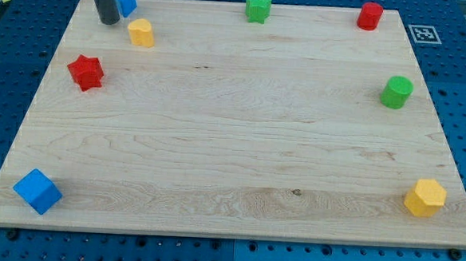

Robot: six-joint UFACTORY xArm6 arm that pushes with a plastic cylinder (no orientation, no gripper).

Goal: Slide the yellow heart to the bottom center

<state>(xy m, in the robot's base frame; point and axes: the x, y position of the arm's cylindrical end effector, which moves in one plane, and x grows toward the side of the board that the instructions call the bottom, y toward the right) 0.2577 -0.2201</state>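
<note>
The yellow heart (141,32) lies near the view's top left of the wooden board (240,139). My tip (108,20) is the lower end of a dark rod. It stands just to the view's left of the yellow heart and a little above it, with a small gap between them. A blue block (125,2) sits right behind the rod at the top edge, partly hidden by it.
A red star (86,72) is at the left. A blue cube (37,190) is at the bottom left. A green star (258,8) is at the top centre. A red cylinder (370,15) is at the top right. A green cylinder (396,92) is at the right. A yellow hexagon (425,196) is at the bottom right.
</note>
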